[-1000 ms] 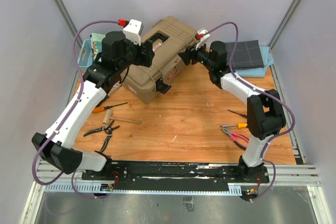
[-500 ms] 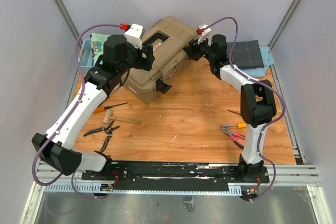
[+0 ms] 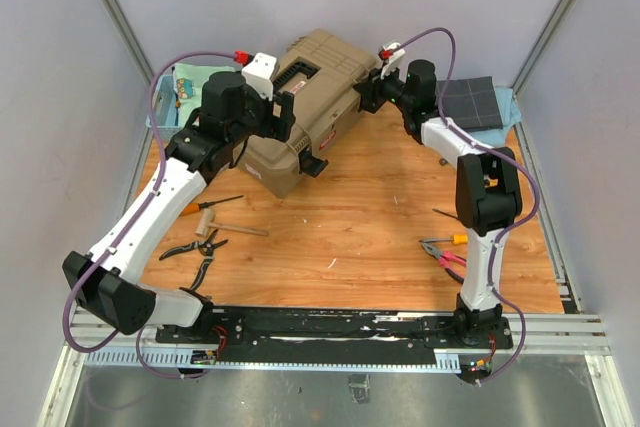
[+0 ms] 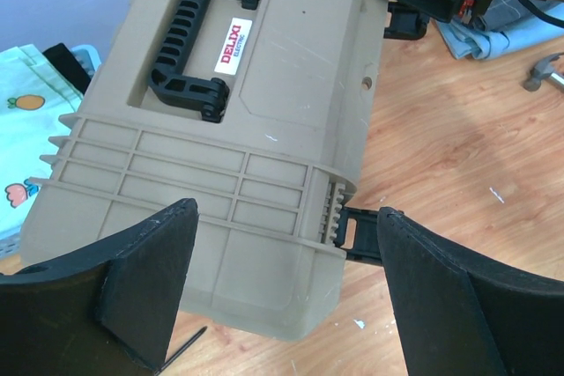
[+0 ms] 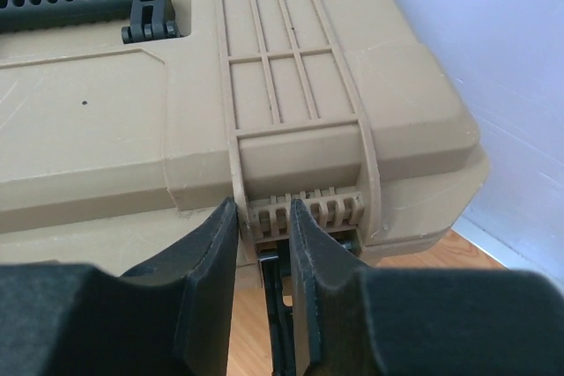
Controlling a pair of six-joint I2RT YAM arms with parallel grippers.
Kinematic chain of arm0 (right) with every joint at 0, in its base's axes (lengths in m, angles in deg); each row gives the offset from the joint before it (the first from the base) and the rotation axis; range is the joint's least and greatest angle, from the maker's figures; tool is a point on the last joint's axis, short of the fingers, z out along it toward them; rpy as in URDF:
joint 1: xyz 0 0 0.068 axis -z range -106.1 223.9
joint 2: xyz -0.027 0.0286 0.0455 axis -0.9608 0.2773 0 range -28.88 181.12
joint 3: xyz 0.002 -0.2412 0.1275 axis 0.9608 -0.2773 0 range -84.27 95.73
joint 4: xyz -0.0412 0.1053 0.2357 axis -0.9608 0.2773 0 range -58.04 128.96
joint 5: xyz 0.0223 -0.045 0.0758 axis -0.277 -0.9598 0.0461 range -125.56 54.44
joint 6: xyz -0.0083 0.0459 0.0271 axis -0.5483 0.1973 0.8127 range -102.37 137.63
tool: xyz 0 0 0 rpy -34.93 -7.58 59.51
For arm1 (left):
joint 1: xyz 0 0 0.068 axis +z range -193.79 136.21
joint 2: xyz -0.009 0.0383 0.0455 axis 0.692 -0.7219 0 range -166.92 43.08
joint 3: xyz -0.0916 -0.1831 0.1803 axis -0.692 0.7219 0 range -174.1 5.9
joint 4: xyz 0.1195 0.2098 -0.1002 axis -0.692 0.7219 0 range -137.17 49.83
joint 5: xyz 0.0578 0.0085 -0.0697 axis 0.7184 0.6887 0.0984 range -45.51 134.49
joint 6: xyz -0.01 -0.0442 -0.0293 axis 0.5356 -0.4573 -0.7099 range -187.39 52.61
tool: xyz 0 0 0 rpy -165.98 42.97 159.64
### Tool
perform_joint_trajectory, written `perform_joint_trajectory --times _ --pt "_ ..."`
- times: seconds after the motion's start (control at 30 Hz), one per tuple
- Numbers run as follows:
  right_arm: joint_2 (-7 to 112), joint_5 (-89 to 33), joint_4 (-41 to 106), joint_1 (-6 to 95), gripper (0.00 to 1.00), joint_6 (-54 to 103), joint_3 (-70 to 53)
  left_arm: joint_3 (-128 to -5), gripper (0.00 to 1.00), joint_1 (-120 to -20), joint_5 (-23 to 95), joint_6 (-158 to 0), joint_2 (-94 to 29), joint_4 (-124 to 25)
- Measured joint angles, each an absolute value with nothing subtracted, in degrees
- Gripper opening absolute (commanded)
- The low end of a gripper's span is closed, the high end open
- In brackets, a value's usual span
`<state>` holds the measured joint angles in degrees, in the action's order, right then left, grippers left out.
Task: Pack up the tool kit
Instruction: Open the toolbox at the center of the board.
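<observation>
Toolbox [image 3: 312, 97], tan and closed, sits skewed at the middle of the wooden table's [image 3: 350, 227] far edge, with a black handle [image 4: 198, 41] recessed in its lid. The left gripper [image 4: 288, 210] hangs over the box's near-left end, jaws spread wide and holding nothing. The right gripper [image 5: 263, 217] has narrow jaws astride a black latch [image 5: 278, 297] at the box's right end; whether they pinch it cannot be told. A blue basket [image 3: 163, 119] fills the far left corner and a folded dark cloth [image 3: 470, 102] the far right. Black pliers [image 3: 195, 247], a hammer [image 3: 240, 229] and a screwdriver [image 3: 195, 208] lie near the left edge, red-handled pliers [image 3: 447, 257] near the right.
</observation>
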<state>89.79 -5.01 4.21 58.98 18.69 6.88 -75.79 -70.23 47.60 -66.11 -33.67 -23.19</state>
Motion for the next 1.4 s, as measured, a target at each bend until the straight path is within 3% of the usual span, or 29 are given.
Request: perform_joint_trajectory --times 0.07,0.8,1.23,1.4 --pt "90.25 -4.27 4.13 59.31 0.01 18.77 7.32 -75.40 0.87 -70.23 47.56 -66.09 -33.67 -23.23" --pt "86.49 -2.63 3.91 60.14 0.01 22.14 4.72 -69.69 0.87 -70.97 51.28 -55.88 -34.24 -22.77" --pt "86.41 -2.52 4.98 60.27 0.01 23.91 5.00 -62.96 0.89 -88.63 66.80 -45.93 -33.37 -25.11" --pt "85.99 -2.52 6.60 60.34 0.01 23.95 5.35 -60.62 0.89 -91.03 75.14 -40.25 -34.02 -30.64"
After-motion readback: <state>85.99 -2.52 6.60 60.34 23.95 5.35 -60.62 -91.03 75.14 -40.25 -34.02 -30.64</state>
